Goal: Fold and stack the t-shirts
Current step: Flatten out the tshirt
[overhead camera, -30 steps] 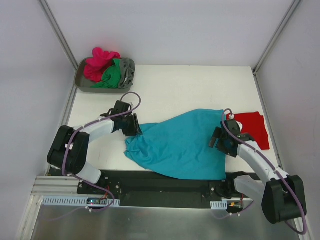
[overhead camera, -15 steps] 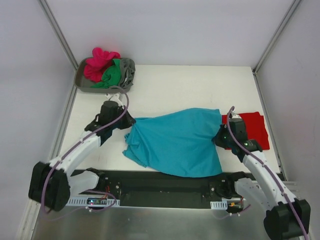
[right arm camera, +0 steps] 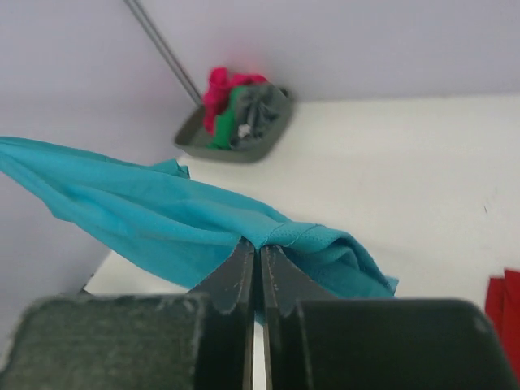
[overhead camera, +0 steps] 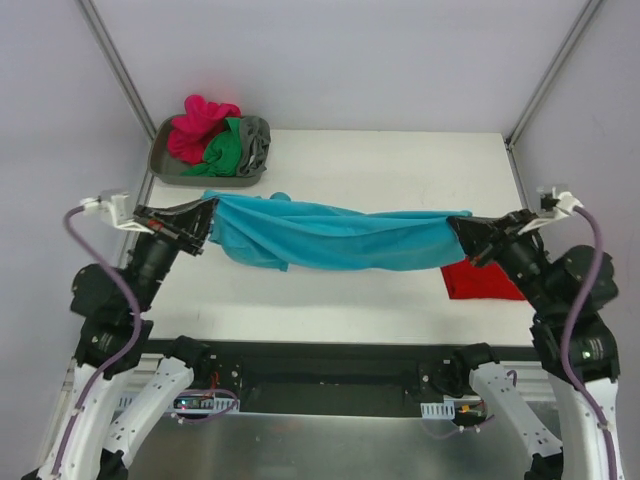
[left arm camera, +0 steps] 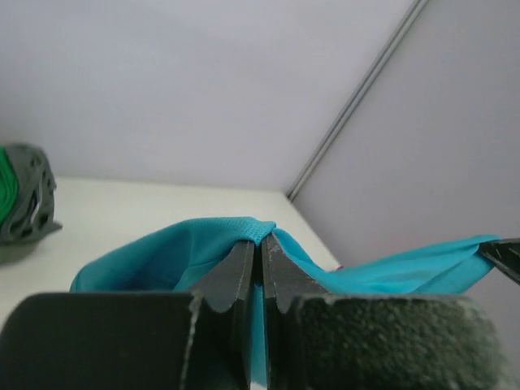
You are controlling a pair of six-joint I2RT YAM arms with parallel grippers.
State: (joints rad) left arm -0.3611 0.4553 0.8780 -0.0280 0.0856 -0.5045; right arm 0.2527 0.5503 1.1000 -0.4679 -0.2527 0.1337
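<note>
Shirt, from above: the teal shirt [overhead camera: 330, 238] hangs as a stretched band over the table [overhead camera: 380, 170]. One end is just in front of the tray [overhead camera: 162, 172] and the other is well to the tray's right. It seems to be pulled out like this so it can be laid down flat for folding.
Left gripper, from above: the left gripper [overhead camera: 205, 215] is clamped on the end of the teal shirt nearest the tray.
Right gripper, from above: the right gripper [overhead camera: 462, 232] is clamped on the end farthest from the tray, so the two grips share the pull.
Red shirt: the red shirt [overhead camera: 482, 280] lies flat on the table, well apart from the tray, to its right and nearer the arms. It is probably the start of the stack.
Tray load: a pink shirt [overhead camera: 195, 125], a green shirt [overhead camera: 225, 150] and a grey shirt [overhead camera: 257, 140] are heaped in the tray, probably waiting their turn.
Left wrist view: the jaws are pressed together with a fold of teal cloth pinched at their tips, and the heap at the tray shows at the left edge.
Right wrist view: the jaws are together on a stitched edge of the cloth, and the band runs off toward the tray, sagging a little.
Step judged: the shirt is being spread, and no fold has been made yet.
</note>
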